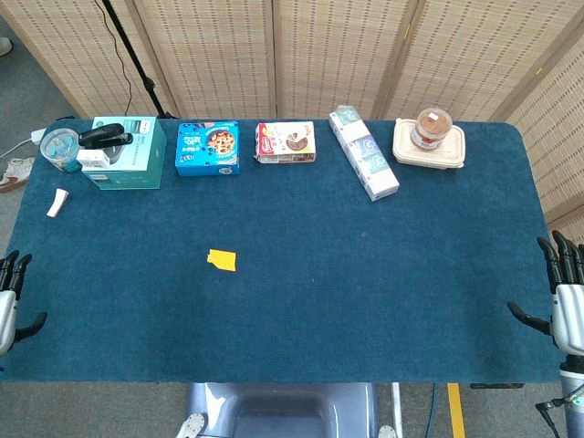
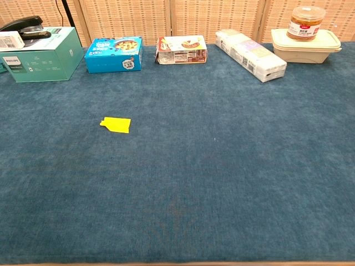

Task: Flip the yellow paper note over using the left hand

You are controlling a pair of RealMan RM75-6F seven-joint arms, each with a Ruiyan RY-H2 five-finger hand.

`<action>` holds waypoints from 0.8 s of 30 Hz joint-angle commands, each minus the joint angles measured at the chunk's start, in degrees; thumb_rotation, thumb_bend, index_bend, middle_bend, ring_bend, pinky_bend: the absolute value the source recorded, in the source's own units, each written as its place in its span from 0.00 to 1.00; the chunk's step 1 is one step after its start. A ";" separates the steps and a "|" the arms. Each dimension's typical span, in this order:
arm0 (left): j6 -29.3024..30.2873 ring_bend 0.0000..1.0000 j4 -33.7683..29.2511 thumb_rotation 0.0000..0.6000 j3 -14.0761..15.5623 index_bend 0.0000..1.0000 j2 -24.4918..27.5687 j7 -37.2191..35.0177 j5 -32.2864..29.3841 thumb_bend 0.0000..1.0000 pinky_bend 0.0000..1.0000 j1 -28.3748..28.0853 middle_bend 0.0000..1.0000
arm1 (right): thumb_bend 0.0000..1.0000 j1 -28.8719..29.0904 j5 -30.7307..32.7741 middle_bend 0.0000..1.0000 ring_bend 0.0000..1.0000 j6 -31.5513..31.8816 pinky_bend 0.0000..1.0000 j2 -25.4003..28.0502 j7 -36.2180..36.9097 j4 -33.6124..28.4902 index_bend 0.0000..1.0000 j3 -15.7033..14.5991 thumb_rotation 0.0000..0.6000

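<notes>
A small yellow paper note (image 1: 221,260) lies flat on the blue table cloth, left of centre; the chest view shows the yellow paper note (image 2: 116,125) too. My left hand (image 1: 9,297) hangs at the table's left edge, fingers spread, holding nothing, well to the left of the note. At the right edge my right hand (image 1: 566,297) is also spread and holds nothing. Neither hand appears in the chest view.
Along the far edge stand a teal box (image 1: 128,153) with a black stapler (image 1: 102,137), a blue snack box (image 1: 208,148), a red-white box (image 1: 286,143), a long white pack (image 1: 364,152) and a lidded container (image 1: 429,146) with a jar (image 1: 432,128). A small white piece (image 1: 57,203) lies far left.
</notes>
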 commanded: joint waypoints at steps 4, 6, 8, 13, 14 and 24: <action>-0.68 0.00 0.29 1.00 -0.47 0.00 -0.03 -0.03 -0.24 0.24 0.00 0.06 0.00 | 0.00 -0.21 -0.67 0.00 0.00 0.78 0.00 -0.19 -0.23 0.62 0.00 -0.02 1.00; -0.59 0.00 0.75 1.00 -0.68 0.00 -0.22 -0.84 0.34 0.24 0.00 0.04 0.00 | 0.00 -0.21 -0.67 0.00 0.00 0.61 0.00 -0.09 0.15 0.53 0.00 -0.09 1.00; -0.37 0.00 1.62 1.00 -0.83 0.00 -0.49 -2.16 1.45 0.24 0.00 -0.02 0.00 | 0.00 -0.21 -0.79 0.00 0.00 0.49 0.00 0.08 0.43 0.46 0.00 -0.18 1.00; 0.34 0.00 4.82 1.00 -1.01 0.00 -1.69 -4.94 4.57 0.23 0.00 -0.24 0.00 | 0.00 -0.43 -1.02 0.00 0.00 0.40 0.00 0.59 0.00 0.34 0.00 -0.58 1.00; 0.53 0.00 5.48 1.00 -1.06 0.00 -2.03 -5.30 5.11 0.23 0.00 -0.28 0.00 | 0.00 -0.46 -0.88 0.00 0.00 0.28 0.00 0.72 -0.37 0.23 0.00 -0.62 1.00; 2.06 0.00 8.52 1.00 -2.70 0.06 -5.21 -6.94 7.59 0.23 0.00 -1.12 0.00 | 0.00 -0.61 0.75 0.00 0.00 -1.49 0.00 2.21 -4.37 -2.61 0.00 -1.13 1.00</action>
